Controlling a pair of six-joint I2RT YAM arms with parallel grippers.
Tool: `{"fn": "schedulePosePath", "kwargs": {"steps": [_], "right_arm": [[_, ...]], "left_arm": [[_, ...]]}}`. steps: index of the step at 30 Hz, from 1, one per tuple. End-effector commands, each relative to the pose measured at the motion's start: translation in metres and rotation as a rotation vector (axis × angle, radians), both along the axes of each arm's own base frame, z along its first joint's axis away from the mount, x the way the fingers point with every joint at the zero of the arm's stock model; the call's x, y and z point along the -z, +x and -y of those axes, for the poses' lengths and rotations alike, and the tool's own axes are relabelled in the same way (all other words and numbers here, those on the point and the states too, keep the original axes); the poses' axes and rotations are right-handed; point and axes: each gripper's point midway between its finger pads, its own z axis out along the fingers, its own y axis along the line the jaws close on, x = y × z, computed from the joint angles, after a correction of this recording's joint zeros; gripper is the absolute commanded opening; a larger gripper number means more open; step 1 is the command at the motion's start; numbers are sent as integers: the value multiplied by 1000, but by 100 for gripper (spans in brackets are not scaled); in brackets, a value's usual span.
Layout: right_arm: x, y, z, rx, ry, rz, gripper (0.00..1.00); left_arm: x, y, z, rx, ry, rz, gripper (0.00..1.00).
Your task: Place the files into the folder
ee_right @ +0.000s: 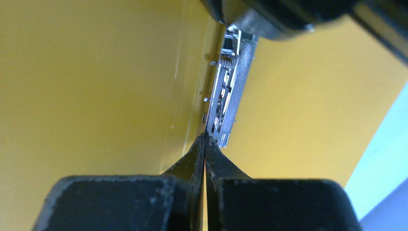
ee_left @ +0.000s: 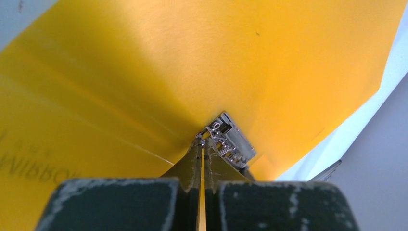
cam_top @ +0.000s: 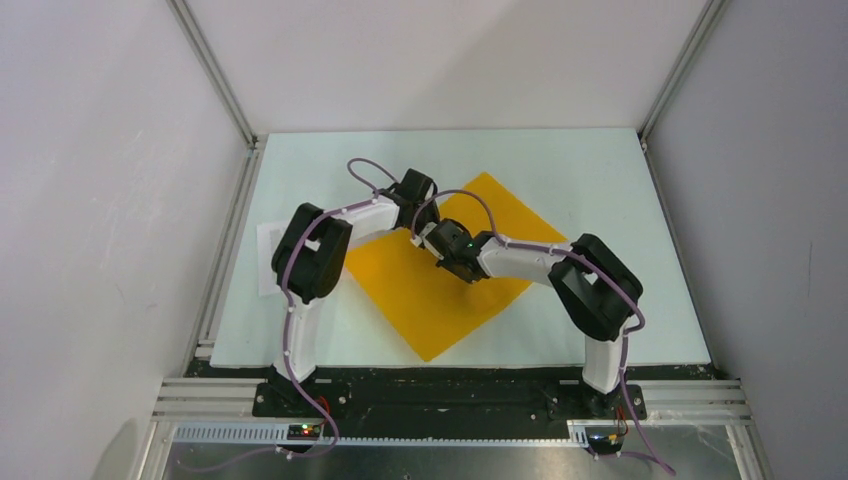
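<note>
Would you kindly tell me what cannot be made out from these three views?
- files: top view, mostly behind the left arm; print too small.
- metal clip: top view, under left gripper and right gripper.
- Whether either gripper touches it: wrist views, fingers block contact.
- folder lettering: left wrist view, blurred, cut off.

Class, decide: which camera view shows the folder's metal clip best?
The right wrist view: the metal clip runs lengthwise along the fold of the folder, its textured plate clear. The left wrist view shows it end-on, just past the left gripper. In the top view the arms hide it.
</note>
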Motion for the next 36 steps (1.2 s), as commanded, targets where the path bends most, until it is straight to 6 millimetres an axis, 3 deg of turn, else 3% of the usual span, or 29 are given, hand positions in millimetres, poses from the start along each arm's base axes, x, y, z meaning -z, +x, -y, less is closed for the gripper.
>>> {"fn": "schedulePosePath", "kwargs": {"steps": [1, 2, 3, 4, 6, 8, 9, 11, 14, 15, 19, 20, 24, 27, 30, 33, 34, 35, 36], "right_arm": [[-32, 50, 62, 12, -141, 194, 0], [-80, 67, 58, 18, -60, 307, 0], [-109, 83, 58, 8, -28, 387, 0], [-156, 94, 53, 15, 39, 484, 0], [-223, 106, 47, 17, 166, 598, 0], [-263, 100, 41, 16, 295, 598, 0], [-272, 93, 35, 21, 387, 569, 0], [-271, 80, 33, 36, 468, 491, 0], [-223, 67, 47, 87, 508, 310, 0], [-206, 65, 52, 102, 513, 251, 1], [-165, 58, 75, 102, 632, -15, 8], [-156, 57, 83, 93, 644, -59, 14], [-133, 77, 108, 98, 596, -59, 34], [-126, 88, 106, 28, 587, -69, 40], [-106, 90, 97, -14, 568, -133, 39], [-91, 102, 102, 4, 539, -120, 37], [-91, 108, 105, 16, 542, -103, 37], [-91, 121, 114, 41, 553, -69, 37], [-94, 130, 118, 53, 558, -44, 37]], "left_arm": [[72, -31, -38, 4, 199, -138, 0], [70, -29, -35, 15, 201, -123, 0], [69, -26, -32, 22, 200, -112, 0], [69, -26, -31, 26, 207, -108, 0], [70, -26, -33, 23, 213, -107, 0], [69, -26, -33, 19, 213, -110, 0], [69, -26, -34, 18, 213, -111, 0], [65, -24, -32, 23, 203, -100, 0], [47, -20, -27, 32, 163, -73, 12], [43, -20, -27, 38, 148, -71, 22], [-13, 21, -21, 69, 73, 92, 49], [-33, 34, -17, 69, 50, 142, 52], [-73, 54, -23, 76, 51, 262, 65], [-87, 56, -41, 113, 87, 294, 69], [-105, 57, -52, 251, 118, 388, 70], [-126, 45, -66, 365, 179, 457, 71], [-119, 36, -73, 406, 209, 452, 72], [-130, 30, -78, 421, 217, 477, 72], [-120, 17, -85, 466, 237, 455, 72]]}}
